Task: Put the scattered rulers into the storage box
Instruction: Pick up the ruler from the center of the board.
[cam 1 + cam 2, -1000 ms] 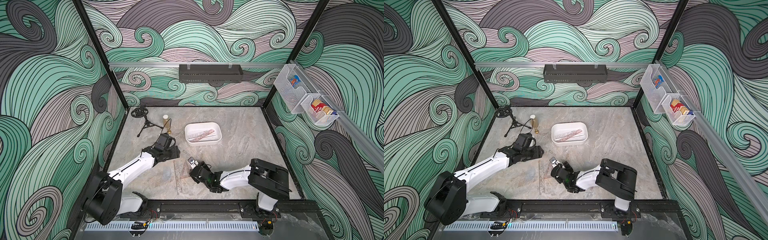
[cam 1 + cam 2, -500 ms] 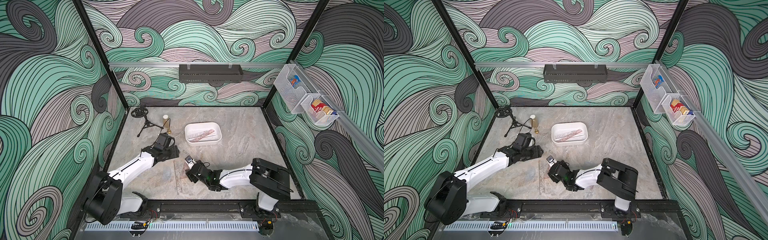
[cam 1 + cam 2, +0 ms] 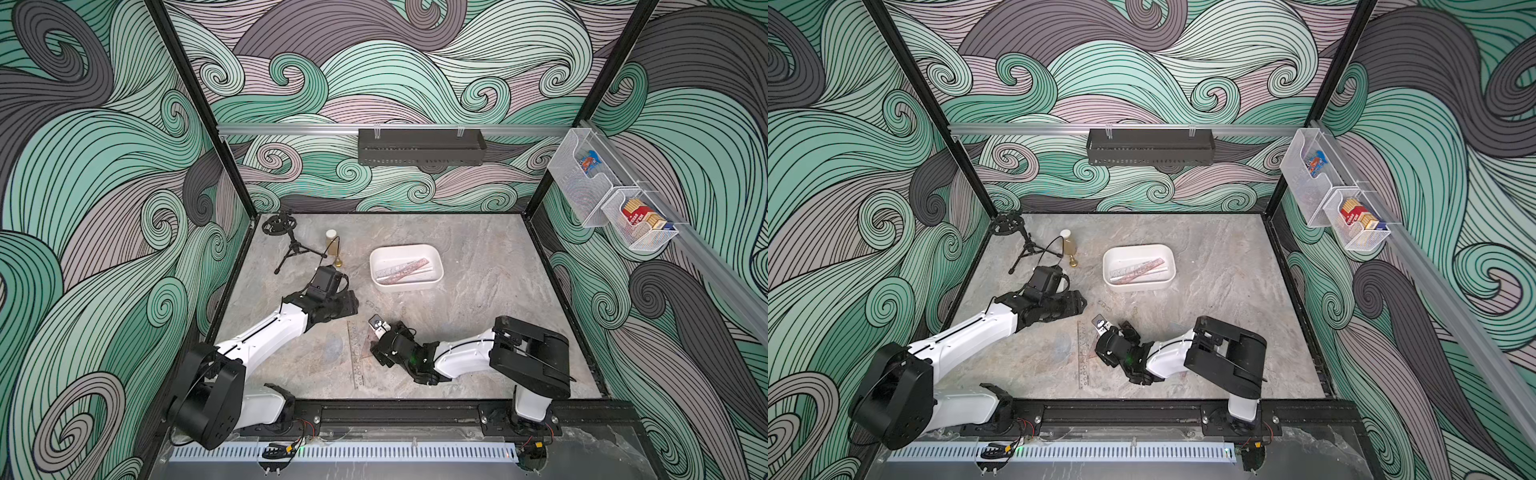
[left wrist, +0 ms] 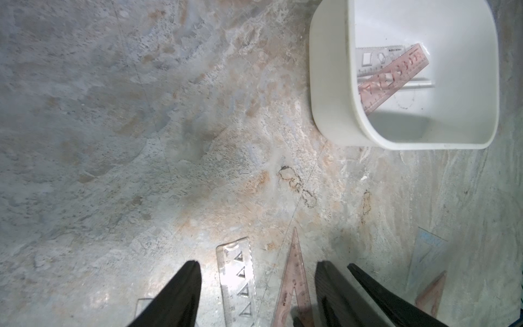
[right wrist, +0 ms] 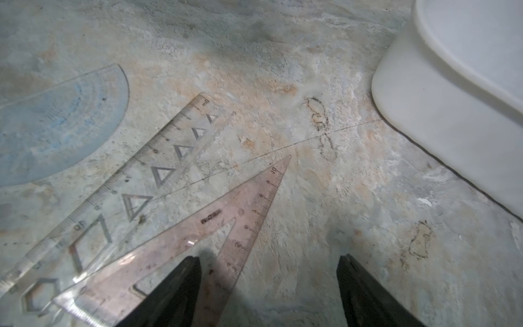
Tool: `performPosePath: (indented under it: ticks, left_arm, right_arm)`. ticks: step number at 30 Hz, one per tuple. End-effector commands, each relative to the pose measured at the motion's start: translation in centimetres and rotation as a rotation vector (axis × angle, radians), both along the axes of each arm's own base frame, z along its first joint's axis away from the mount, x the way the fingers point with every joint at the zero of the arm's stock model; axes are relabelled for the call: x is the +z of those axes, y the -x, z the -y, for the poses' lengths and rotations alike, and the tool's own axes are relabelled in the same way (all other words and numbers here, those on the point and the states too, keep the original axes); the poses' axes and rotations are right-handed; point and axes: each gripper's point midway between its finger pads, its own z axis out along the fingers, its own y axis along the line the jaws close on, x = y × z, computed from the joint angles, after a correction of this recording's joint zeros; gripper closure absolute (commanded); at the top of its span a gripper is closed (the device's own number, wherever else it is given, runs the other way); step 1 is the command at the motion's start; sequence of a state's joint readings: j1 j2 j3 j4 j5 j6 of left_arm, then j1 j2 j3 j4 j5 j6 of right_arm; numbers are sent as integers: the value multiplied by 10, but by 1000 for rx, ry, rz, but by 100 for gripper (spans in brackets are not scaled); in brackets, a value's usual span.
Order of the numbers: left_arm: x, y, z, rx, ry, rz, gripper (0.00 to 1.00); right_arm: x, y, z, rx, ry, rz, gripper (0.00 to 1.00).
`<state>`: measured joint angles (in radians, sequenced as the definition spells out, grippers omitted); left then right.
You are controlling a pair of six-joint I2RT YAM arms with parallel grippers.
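Set square lies flat, partly beneath right end effector; jaws spread, gripping nothing.

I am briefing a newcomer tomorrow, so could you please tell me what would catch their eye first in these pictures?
The swirling teal and grey walls dominate both top views. Next come the white-and-black left arm and right arm reaching over the marbled table, and the white storage box at mid-table with rulers inside. A pink set square and a clear ruler lie flat between the arms.
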<state>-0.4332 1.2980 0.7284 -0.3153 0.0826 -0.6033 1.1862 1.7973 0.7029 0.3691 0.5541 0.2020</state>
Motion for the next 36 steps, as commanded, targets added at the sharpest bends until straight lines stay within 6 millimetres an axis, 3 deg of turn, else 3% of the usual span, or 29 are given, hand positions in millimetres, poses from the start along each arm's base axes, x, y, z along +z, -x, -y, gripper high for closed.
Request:
performPosePath:
  ticks: [1,19,23,25,30,36]
  left_arm:
    - [-5,0,2,-8,12,-13,32]
    - [-14,7,11,-41,55,-57,33]
    - [-15,7,14,-49,68,-65,33]
    - [-16,8,19,-66,89,-74,34]
    - [-14,10,43,-143,205,-85,39]
    - [-22,3,57,-190,234,-116,40]
  right_arm:
    - [-10,-3,25,-30,86,8,20]
    - [6,-35,67,-118,66,19,20]
    - [25,-37,64,-110,-14,11,22]
    - [42,-32,58,-86,-117,-24,25]
    - [71,-11,47,3,-390,-99,48]
    - [59,4,54,20,-447,-145,70]
